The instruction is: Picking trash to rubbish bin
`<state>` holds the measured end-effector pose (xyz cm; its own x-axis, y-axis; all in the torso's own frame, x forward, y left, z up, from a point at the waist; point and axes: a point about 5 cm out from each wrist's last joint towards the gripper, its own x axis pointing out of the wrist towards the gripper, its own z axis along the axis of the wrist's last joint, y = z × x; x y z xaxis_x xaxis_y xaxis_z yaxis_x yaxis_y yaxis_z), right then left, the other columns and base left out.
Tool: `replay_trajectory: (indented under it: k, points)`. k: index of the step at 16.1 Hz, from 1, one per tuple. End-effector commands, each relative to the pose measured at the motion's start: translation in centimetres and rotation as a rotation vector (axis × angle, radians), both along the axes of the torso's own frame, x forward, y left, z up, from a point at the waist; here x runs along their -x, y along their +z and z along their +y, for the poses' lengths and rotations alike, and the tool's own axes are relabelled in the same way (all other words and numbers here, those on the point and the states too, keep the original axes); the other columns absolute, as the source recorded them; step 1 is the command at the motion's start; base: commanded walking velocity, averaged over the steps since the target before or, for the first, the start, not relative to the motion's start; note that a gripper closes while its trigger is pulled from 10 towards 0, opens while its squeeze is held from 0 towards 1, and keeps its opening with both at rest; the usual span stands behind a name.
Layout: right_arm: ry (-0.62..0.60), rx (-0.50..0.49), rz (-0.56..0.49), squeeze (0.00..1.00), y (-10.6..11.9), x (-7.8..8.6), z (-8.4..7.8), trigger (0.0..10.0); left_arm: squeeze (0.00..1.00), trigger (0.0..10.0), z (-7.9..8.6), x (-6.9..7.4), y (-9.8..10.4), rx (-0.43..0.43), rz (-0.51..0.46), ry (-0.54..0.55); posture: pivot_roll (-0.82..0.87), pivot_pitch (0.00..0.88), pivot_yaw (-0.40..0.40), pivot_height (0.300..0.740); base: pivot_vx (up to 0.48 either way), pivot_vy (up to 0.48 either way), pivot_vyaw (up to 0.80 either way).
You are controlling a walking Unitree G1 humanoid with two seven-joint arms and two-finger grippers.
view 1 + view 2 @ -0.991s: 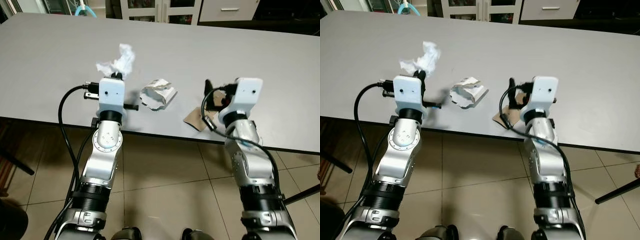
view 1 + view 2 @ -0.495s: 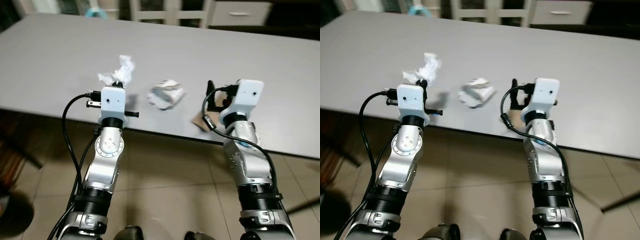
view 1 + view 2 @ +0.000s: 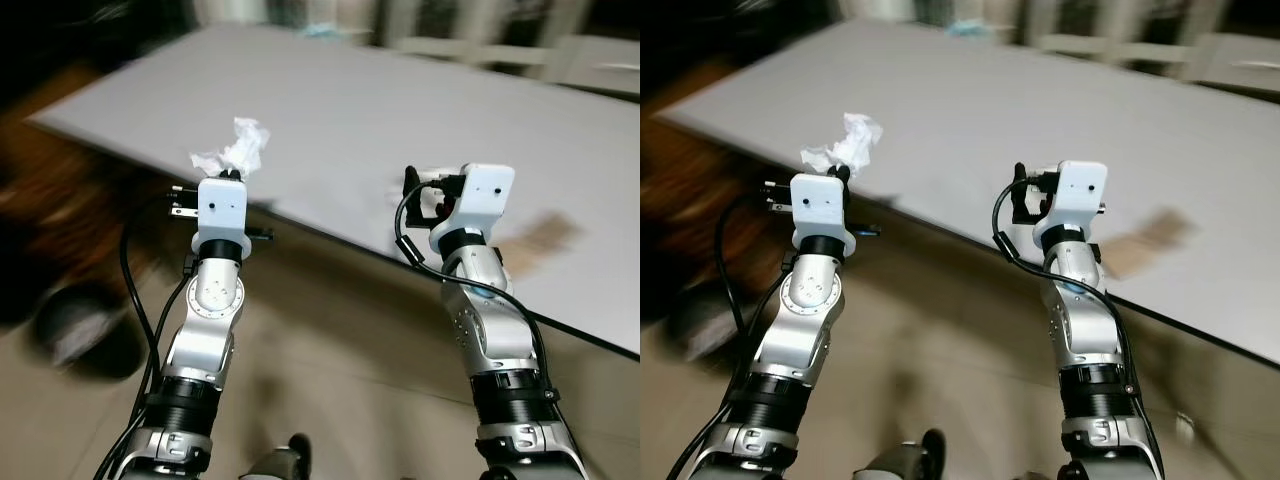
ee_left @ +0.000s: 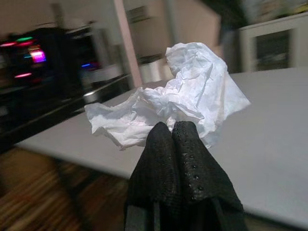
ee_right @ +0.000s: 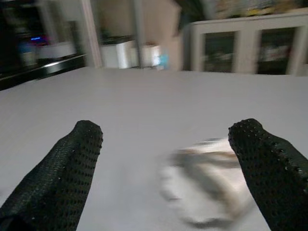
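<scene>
The crumpled tissue [image 4: 178, 103] is pinched by only a corner in the left end effector [image 4: 172, 132], held above the desk [image 3: 420, 120] edge; it may slip free mid-turn. The right end effector [image 5: 166, 144] gapes wide, empty.

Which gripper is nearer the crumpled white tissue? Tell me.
Left. The left gripper is shut on the crumpled white tissue, holding it up off the grey table. The right gripper is open, apart from it, over the table.

No readable text, label, brand, number or sign anywhere. Views motion-blurred. Nothing printed to make out on the crumpled tissue [image 4: 192, 91].
</scene>
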<state>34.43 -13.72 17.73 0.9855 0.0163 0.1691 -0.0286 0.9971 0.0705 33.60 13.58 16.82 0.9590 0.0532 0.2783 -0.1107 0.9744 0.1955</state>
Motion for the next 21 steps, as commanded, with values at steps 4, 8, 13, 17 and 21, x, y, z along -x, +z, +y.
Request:
replay_trajectory:
  k: [4, 8, 13, 17, 21]
  points:
    - [0.002, 0.002, 0.020, 0.00, -0.67, 0.33, -0.23, 10.0, 0.00, 10.0, -0.47, 0.26, -0.41, -0.007, 0.013, -0.013, -0.05, 0.085, 0.035, 0.740, 0.000, 0.000, 0.80]
    - [0.014, 0.004, 0.025, 0.00, -0.74, 0.37, -0.07, 10.0, 0.00, 10.0, -0.54, 0.29, -0.51, -0.007, 0.018, -0.016, -0.05, 0.081, 0.034, 0.740, 0.000, 0.000, 0.80]
    - [0.025, 0.009, 0.033, 0.00, -0.96, 0.56, 0.02, 10.0, 0.00, 10.0, -0.60, 0.44, -0.74, -0.005, 0.028, -0.018, -0.05, 0.087, 0.028, 0.740, 0.000, 0.000, 0.80]
    - [0.028, 0.012, 0.039, 0.00, -1.07, 0.59, 0.09, 10.0, 0.00, 10.0, -0.41, 0.45, -0.97, -0.004, 0.039, -0.015, -0.04, 0.099, 0.025, 0.740, 0.000, 0.000, 0.80]
    - [0.029, 0.007, 0.048, 0.00, -1.22, 0.65, 0.07, 10.0, 0.00, 10.0, -0.49, 0.45, -1.03, -0.001, 0.044, -0.021, -0.05, 0.106, 0.023, 0.740, 0.000, 0.000, 0.80]
